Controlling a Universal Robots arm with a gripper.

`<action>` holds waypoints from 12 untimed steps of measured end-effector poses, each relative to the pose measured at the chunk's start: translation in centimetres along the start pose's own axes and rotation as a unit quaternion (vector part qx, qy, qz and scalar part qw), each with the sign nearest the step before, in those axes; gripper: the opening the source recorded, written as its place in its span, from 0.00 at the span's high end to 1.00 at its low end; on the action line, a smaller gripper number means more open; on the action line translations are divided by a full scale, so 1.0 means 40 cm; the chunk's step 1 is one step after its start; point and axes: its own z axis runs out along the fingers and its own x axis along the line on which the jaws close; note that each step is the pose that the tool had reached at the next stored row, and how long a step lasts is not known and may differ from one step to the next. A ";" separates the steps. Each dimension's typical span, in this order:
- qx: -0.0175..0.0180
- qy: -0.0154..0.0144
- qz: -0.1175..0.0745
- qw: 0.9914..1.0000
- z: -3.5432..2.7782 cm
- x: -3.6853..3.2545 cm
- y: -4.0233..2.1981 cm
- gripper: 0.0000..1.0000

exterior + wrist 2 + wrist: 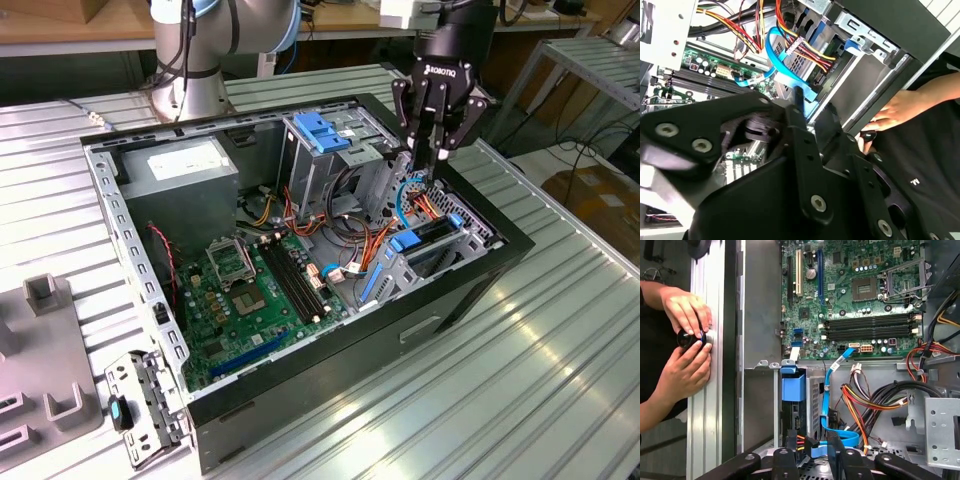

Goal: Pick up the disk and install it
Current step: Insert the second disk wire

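The disk (437,236) sits on edge in the drive bay at the corner of the open computer case (470,290) on the exterior view's right. Its blue side rails (408,241) show, and red, yellow and blue cables run to its end. In the first wrist view the disk (796,420) stands below a blue rail tab (792,386), with a connector plugged in. My gripper (428,160) hangs just above the bay. In both wrist views its black fingers (785,462) stand apart around the blue flat cable (790,65) and hold nothing.
A person's hands (690,340) hold a small black knob at the table edge beside the case; one hand (895,111) is near the bay. Inside the case are the motherboard (250,290), a grey power-supply box (185,165) and a blue-topped cage (325,135). Grey fixtures (45,340) lie on the exterior view's left.
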 end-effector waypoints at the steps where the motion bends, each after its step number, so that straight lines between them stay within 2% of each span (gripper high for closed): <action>1: 0.000 0.000 0.000 1.000 0.001 0.000 0.000 0.62; 4: 0.000 0.004 0.000 1.000 0.004 -0.002 -0.001 0.62; 5: 0.000 0.006 0.000 1.000 0.006 -0.002 -0.001 0.62; 6: 0.000 0.015 0.001 1.000 0.012 -0.005 -0.001 0.62; 7: 0.000 0.017 0.001 1.000 0.014 -0.006 -0.002 0.62; 12: 0.000 0.023 0.001 1.000 0.023 -0.009 -0.002 0.62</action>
